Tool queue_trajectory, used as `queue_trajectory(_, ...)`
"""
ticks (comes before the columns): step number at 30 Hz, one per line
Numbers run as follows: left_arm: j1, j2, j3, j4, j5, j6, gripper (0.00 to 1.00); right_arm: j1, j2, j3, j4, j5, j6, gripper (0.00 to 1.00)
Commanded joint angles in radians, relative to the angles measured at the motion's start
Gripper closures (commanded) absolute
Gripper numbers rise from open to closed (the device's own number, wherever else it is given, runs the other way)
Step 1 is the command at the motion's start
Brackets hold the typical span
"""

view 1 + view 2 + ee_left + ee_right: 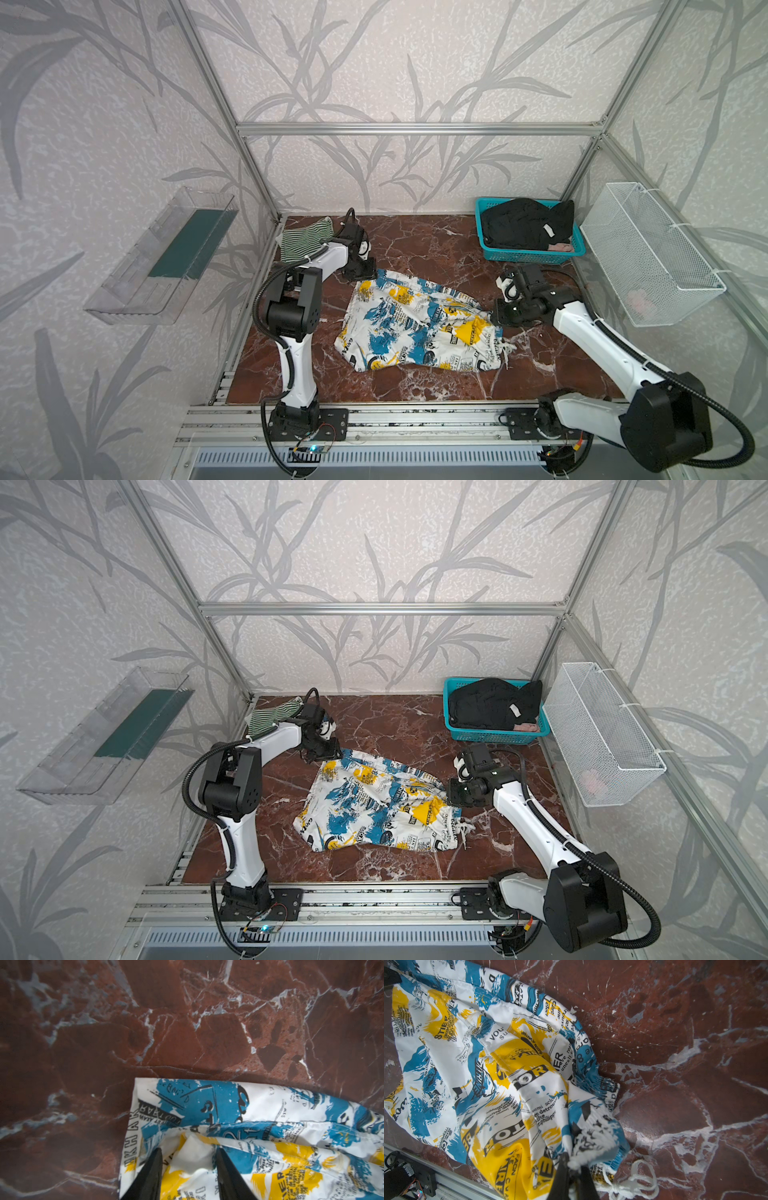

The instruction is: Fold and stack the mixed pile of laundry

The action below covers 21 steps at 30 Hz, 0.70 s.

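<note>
The white garment with blue, yellow and black print [419,328] [378,808] lies spread and rumpled mid-table. My left gripper [361,272] [188,1150] is open at its far-left corner, with a raised fold of the cloth [270,1126] loose between the fingers. My right gripper [497,315] [572,1157] is shut on the gathered waistband edge [591,1134] at the right end, with the white drawstring [633,1180] beside it. A green-and-white striped garment [307,239] [270,717] lies at the back left corner. A black garment [523,224] and a small pinkish piece [559,247] lie in the teal basket [528,257].
A white wire mesh basket [648,253] hangs on the right wall with something pale pink inside. A clear plastic shelf [162,257] is mounted on the left wall. Aluminium frame posts stand at the back corners, and a rail [415,415] runs along the front edge.
</note>
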Motion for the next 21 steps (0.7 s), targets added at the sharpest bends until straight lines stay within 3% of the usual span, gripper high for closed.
queue_trajectory(1,-0.006,0.005,0.004,-0.029,-0.04,0.024,0.54,-0.005,-0.002,-0.014,0.001,-0.016,-0.005,1.0)
queue_trajectory(6,-0.022,0.019,0.009,-0.017,0.046,0.029,0.58,-0.005,0.0,-0.017,0.008,-0.021,0.0,1.0)
queue_trajectory(10,-0.034,0.02,0.005,-0.003,0.072,0.02,0.72,-0.005,-0.002,-0.02,0.006,-0.016,-0.003,1.0)
queue_trajectory(14,-0.033,0.009,0.007,-0.004,0.059,0.005,0.87,-0.005,-0.004,-0.023,0.004,-0.016,-0.005,1.0)
queue_trajectory(21,-0.031,-0.046,0.023,-0.044,-0.01,-0.002,1.0,-0.005,-0.011,-0.02,0.001,-0.021,-0.01,1.0)
